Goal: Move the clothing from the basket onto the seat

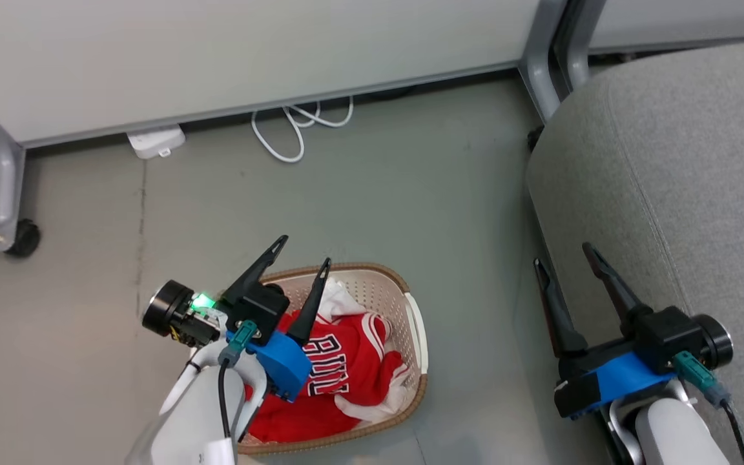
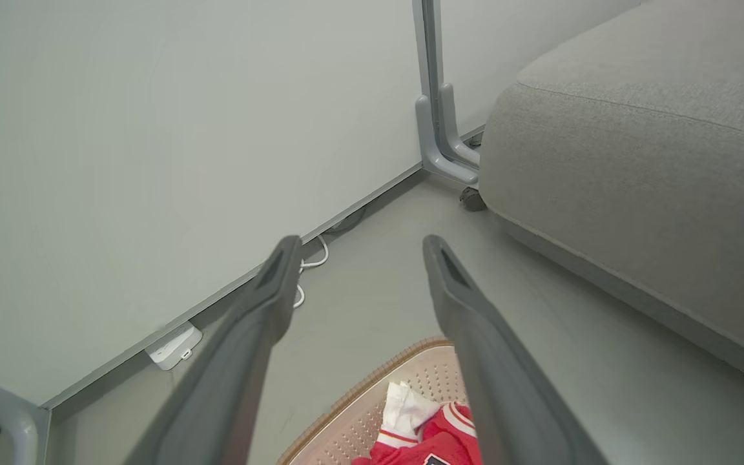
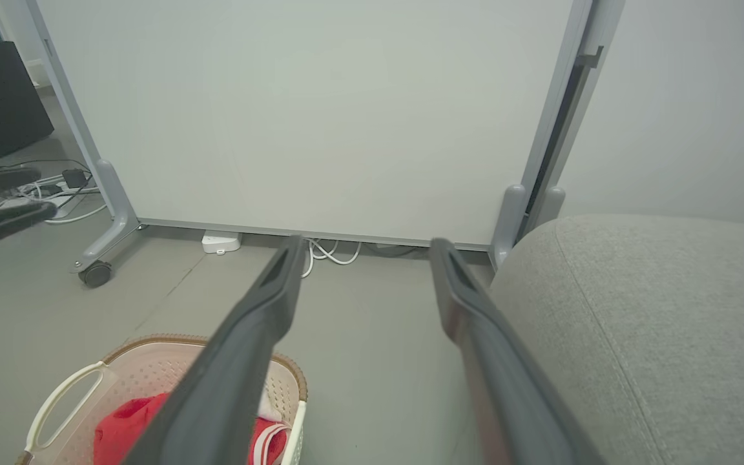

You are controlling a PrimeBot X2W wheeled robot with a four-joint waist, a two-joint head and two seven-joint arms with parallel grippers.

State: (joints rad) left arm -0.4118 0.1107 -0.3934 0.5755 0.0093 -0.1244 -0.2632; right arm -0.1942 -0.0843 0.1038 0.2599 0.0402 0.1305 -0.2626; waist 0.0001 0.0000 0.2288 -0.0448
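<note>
Figure. Head view, with both wrist views in support. The laundry basket (image 1: 378,292) stands on the grey floor (image 1: 378,187), apart from the left edge of the upholstered seat (image 1: 682,161), with a strip of bare floor between them. The clothing (image 1: 346,361) lies wholly inside the basket. The red BULLS jersey is heaped across the middle and against the right wall, and a fold of white fabric is raised at the far end. More plain red cloth fills the near left corner, partly hidden by the forearm. Nothing lies on the seat.

The left gripper (image 1: 305,249) hovers over the far left part of the basket, its fingers spread wide and empty. The right gripper (image 1: 562,254) hangs at the seat's left edge, equally wide and empty.

Handling, as judged: the garments appear light, limp and somewhat slick. They should drape and trail when lifted, and one may drag the other along. The surest hold is probably a deep pinch on a bunched, raised fold near the middle of the jersey. A thin hem or strap could slip out, or catch on the basket's rim.
</note>
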